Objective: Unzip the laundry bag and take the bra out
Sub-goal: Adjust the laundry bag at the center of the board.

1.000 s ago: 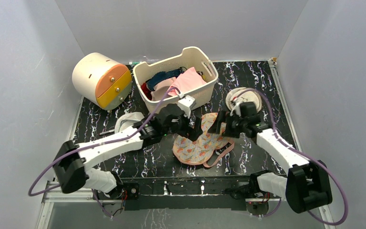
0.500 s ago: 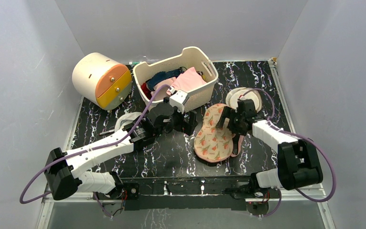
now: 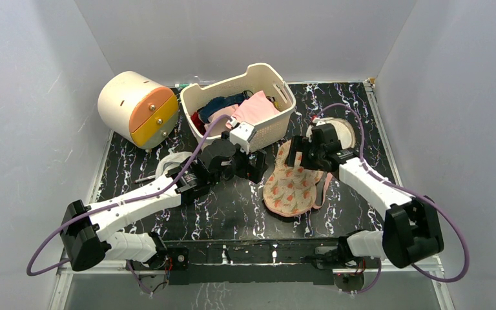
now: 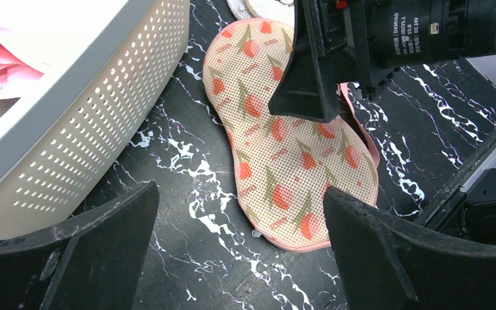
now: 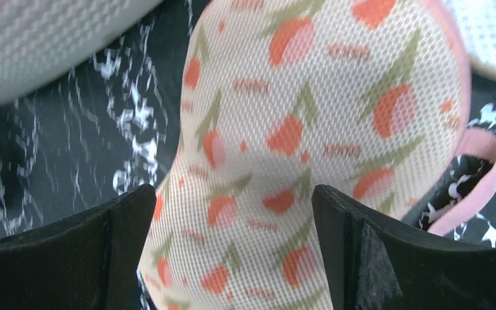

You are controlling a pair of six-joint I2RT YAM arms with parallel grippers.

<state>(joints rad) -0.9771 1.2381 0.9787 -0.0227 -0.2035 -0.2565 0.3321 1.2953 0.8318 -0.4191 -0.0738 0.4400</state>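
Note:
The laundry bag [image 3: 292,188] lies shut on the black marbled table, a beige peanut shape with red-orange flowers and pink trim. My right gripper [image 3: 295,157] is open right over its far lobe, and in the right wrist view the floral mesh [image 5: 297,129] fills the gap between the wide fingers [image 5: 232,252]. My left gripper [image 3: 256,169] is open just left of the bag, well above the table. The left wrist view has the bag [image 4: 284,142] ahead of the spread fingers [image 4: 239,258], with nothing between them. The bra is not visible.
A white perforated basket [image 3: 278,119] holding pink and dark blue garments stands behind the left gripper. A cream drum with an orange and yellow face [image 3: 135,106] sits far left. A round mesh disc [image 3: 343,129] lies behind the right gripper, and a white mesh bag [image 3: 171,165] lies under the left arm.
The laundry bag has swung from a slanted lie to nearly lengthwise and shifted right. The right gripper moved back over its far lobe. The left arm drew back slightly left.

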